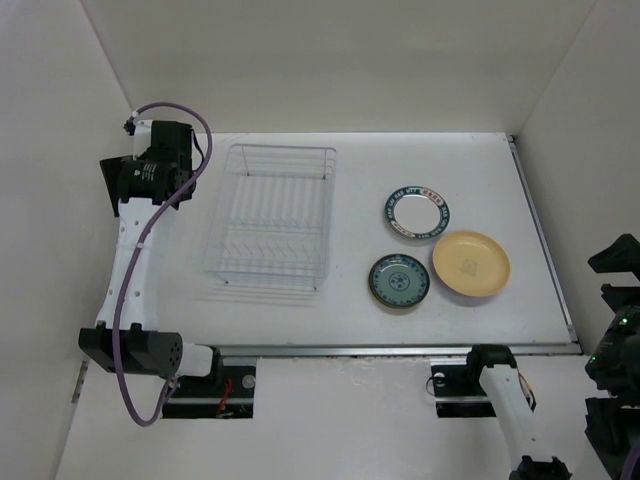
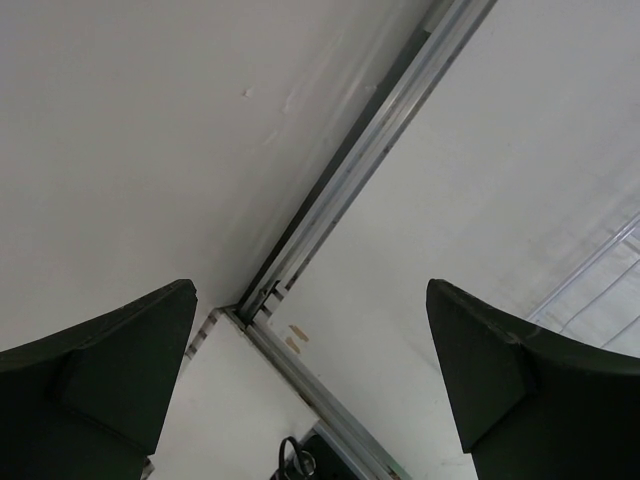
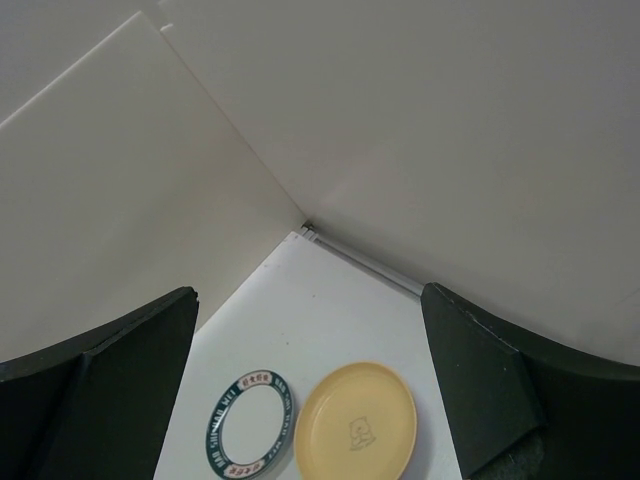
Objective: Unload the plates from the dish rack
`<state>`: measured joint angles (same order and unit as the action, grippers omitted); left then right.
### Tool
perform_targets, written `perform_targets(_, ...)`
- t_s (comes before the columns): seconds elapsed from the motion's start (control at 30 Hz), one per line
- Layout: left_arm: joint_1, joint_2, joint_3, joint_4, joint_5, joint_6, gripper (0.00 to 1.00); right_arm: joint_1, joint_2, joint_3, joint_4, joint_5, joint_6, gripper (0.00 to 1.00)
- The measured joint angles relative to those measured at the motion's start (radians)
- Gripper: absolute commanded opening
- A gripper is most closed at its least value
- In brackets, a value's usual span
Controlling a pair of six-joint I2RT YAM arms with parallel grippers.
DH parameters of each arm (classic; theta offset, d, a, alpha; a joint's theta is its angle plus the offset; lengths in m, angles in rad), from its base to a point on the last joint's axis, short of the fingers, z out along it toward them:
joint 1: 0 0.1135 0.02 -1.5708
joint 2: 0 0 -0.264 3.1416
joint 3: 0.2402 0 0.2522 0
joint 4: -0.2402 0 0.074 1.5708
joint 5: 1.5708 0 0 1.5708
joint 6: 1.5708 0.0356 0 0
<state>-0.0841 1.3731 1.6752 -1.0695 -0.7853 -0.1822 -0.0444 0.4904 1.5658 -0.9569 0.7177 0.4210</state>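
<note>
Left hand: fingers spread wide, nothing between them. It hovers just left of the dish rack, by the rack's far-left corner. In the left wrist view a few rack wires show at the lower right edge, beyond the right finger. The rest of that view is wall, bare white bench top, the metal rail along the bench edge and a black device with a cable at the bottom.

Right hand: also wide open and empty. It sits well apart from the rack, out past the right edge of the bench. Its camera looks back over the bench from there.

Plates: three lie flat on the bench, all right of the rack and clear of it.
- The green-rimmed plate, white with red marks on the rim, is level with the rack's middle.
- The teal plate is level with the rack's near end, just beside the green-rimmed one.
- The yellow plate is farthest from the rack, just beside both others. Cannot tell if the rims touch.

In the right wrist view the green-rimmed and yellow plates show low between the fingers, away from the hand. The teal plate is not in that view.
</note>
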Motion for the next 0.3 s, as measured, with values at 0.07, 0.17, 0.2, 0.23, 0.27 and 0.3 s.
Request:
perform_targets(0.07,0.0,-0.002,0.0,0.0,0.003,0.0,1.0,0.0,-0.001,-0.003,-0.002,-0.008,-0.003,0.99)
perform_targets(0.17,0.0,-0.003,0.0,0.0,0.011,0.0,1.0,0.0,-0.001,-0.005,-0.002,-0.02,-0.005,0.99)
perform_targets(0.2,0.0,-0.005,0.0,-0.001,0.014,0.0,1.0,0.0,-0.001,-0.005,-0.002,-0.023,-0.006,0.99)
perform_targets(0.23,0.0,-0.007,0.0,-0.001,0.018,0.0,1.0,0.0,-0.001,-0.005,-0.002,-0.028,-0.008,0.99)
perform_targets(0.27,0.0,-0.009,0.0,-0.001,0.02,0.0,1.0,0.0,-0.001,-0.005,-0.002,-0.034,-0.011,0.99)
perform_targets(0.3,0.0,-0.011,0.0,-0.001,0.022,0.0,1.0,0.0,-0.001,-0.005,-0.002,-0.042,-0.015,0.99)
